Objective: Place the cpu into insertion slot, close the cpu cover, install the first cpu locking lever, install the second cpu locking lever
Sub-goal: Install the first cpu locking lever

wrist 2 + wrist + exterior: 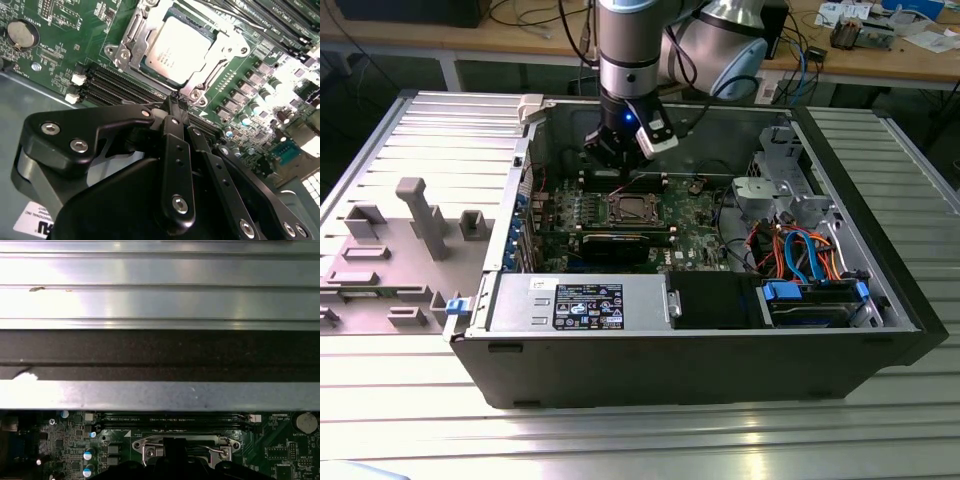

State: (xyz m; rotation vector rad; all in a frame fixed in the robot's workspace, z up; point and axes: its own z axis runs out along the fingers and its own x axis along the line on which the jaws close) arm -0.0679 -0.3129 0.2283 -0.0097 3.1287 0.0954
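Silver-grey metal of the cpu shows through the window of the cpu cover, which lies flat over it in the second wrist view; the chip sits in the insertion slot on the green circuit board. A thin wire lever runs along one edge of the frame, and another lies along the opposite edge. My end effector hangs just above the board beside the socket, its black fingers drawn together to a narrow tip with nothing held between them. That tip is at the corner of the frame near a silver screw; I cannot tell whether it touches the metal.

From the exterior view, my end effector reaches down into the open computer case, at the far side of the socket. The case rests on a ribbed metal tabletop. A silver-grey power supply with a black label fills the near edge of the case, with blue and orange cables toward the exterior view's right. Grey plastic fixtures stand on the tabletop at the exterior view's left. A round coin battery sits on the board, well apart from the socket, and long black memory slots run between the socket and my fingers.
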